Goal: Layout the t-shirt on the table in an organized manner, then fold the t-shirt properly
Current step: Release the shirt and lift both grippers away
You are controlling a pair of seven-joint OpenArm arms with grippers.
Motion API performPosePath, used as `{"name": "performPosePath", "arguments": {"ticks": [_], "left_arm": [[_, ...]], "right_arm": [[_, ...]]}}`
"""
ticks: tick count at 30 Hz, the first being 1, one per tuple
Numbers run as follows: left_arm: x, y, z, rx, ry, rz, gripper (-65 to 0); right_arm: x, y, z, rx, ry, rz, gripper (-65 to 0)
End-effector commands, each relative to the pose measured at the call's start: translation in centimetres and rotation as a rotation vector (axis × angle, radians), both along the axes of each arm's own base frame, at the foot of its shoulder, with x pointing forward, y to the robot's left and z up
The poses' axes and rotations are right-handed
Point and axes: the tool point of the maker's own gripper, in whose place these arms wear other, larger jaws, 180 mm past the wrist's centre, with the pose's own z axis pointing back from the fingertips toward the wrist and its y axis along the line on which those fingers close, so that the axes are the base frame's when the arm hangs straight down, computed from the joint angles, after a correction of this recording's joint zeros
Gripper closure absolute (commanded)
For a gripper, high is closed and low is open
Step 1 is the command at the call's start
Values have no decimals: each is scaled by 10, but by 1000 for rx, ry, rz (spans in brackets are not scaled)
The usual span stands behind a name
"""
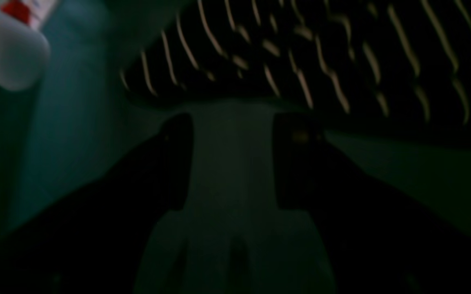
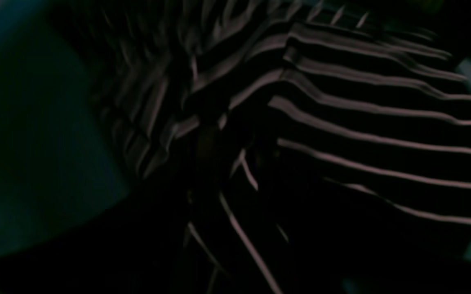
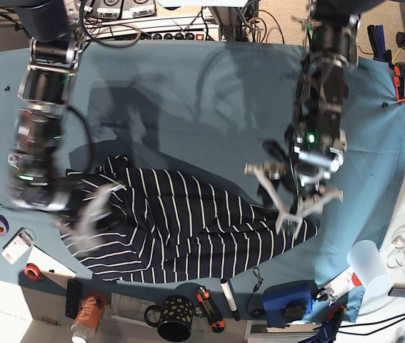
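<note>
A robotics lab bench: a wide teal-blue cloth table [image 3: 188, 93] edged with a black multi-socket power strip [image 3: 177, 33], tangled grey cables [image 3: 241, 21], tape rolls [image 3: 0, 226] and hand tools.

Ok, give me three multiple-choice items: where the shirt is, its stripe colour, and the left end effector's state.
1. Where on the table is the t-shirt?
A. at the far edge
B. bunched near the edge with the black mug
C. hanging off a side
2. Its stripes are:
A. red
B. yellow
C. white
3. The left end effector is:
A. open and empty
B. shut on the t-shirt
C. out of view
Key: B, the base view shows it crumpled just above the mug; C, thin white lines on navy; A, the left wrist view shows bare table between spread fingers.
</note>
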Motion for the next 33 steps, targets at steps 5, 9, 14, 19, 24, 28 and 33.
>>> {"name": "performPosePath", "arguments": {"ticks": [5,9,14,19,24,28,33], "left_arm": [[1,0,8,-8,-37,-1,-317],[1,-1,8,-9,-38,-1,-317],[1,-1,9,-10,-41,-1,-318],[1,-1,9,-10,-44,-2,-318],[2,-1,9,-11,-45,-2,-318],[2,-1,9,-11,-44,-2,-318],[2,-1,10,-12,-48,-3,-317]], "right_arm": [[22,32,10,-196,-118,94,-158],[33,37,0,-340,-143,19,-158],[29,38,-14,-403,-112,-57,-158],[28,16,-29,-462,-55,-146,-157],[23,4,-38,-499,2,-183,-104],[24,-11,-36,-566,-3,-225,0],[32,-23,-3,-555,-96,-285,0]]}}
